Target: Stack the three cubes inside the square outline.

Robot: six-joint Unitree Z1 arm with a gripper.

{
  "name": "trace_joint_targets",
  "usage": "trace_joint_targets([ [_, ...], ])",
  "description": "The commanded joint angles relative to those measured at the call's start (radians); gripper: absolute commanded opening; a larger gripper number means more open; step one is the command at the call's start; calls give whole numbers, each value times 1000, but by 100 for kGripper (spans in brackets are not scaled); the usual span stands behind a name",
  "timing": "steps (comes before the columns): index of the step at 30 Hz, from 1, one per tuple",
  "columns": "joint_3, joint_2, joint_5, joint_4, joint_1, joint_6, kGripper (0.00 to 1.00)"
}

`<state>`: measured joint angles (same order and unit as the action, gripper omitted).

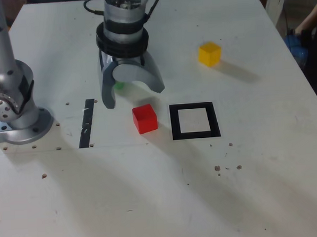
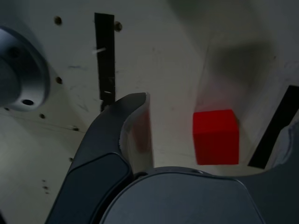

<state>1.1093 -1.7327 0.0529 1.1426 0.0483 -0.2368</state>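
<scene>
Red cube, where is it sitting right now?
In the exterior view the red cube sits on the table just left of the square outline, outside it, and right of the black strip, near the open gripper.

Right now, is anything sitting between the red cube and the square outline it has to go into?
Nothing visible. The red cube sits on bare table just to the exterior view's left of the square outline, whose white centre is empty. The yellow cube stands farther back, clear of that path.

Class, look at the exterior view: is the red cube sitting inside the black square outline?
No. The red cube sits on the table just outside the square outline, on the exterior view's left of it.
</scene>
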Motion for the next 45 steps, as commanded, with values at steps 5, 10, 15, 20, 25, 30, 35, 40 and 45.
trace_joint_targets([
  [5, 3, -66, -17, -36, -2, -27, 91],
  [10, -10, -96, -41, -61, -2, -34, 85],
  [15, -28, -98, -53, -87, -2, -40, 77],
  [20, -47, -100, -62, -125, -2, -41, 61],
  [25, -70, -108, -68, -188, -1, -40, 57],
  [30, -76, -120, -84, -224, 5, -33, 57],
  [35, -79, -123, -87, -232, 7, -30, 49],
  [40, -77, -118, -84, -239, 7, -25, 31],
  [45, -57, -115, -79, -234, 10, -9, 28],
])
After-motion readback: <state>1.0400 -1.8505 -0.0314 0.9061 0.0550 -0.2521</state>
